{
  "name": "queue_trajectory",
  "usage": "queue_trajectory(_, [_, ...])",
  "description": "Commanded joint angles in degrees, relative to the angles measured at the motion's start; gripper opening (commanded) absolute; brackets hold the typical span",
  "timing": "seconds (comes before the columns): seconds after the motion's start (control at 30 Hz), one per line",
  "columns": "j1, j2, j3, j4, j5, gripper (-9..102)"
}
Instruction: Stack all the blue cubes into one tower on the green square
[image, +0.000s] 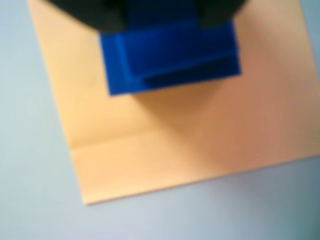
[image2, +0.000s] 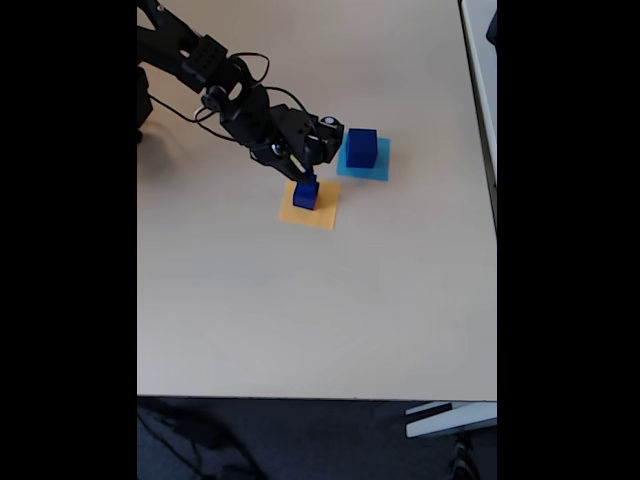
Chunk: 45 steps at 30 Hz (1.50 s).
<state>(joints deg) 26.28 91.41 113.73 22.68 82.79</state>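
Wrist view: end effector (image: 160, 22) blurred, cut off above blue cubes (image: 170, 57)

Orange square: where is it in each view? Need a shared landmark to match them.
Wrist view: the orange square spans most of the picture, tilted, on the table.
Fixed view: a small sheet at upper centre, left of and below the cyan square.
Shared landmark: the blue cube on the orange square, at the hand.
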Motion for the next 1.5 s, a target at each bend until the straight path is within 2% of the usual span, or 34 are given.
queue_trajectory(0.0, [-0.3,1.1,-0.4,-1.4,0.5,3])
queue_trajectory(1.47, [-0.7,0.5,1.7,-5.2,1.1,8])
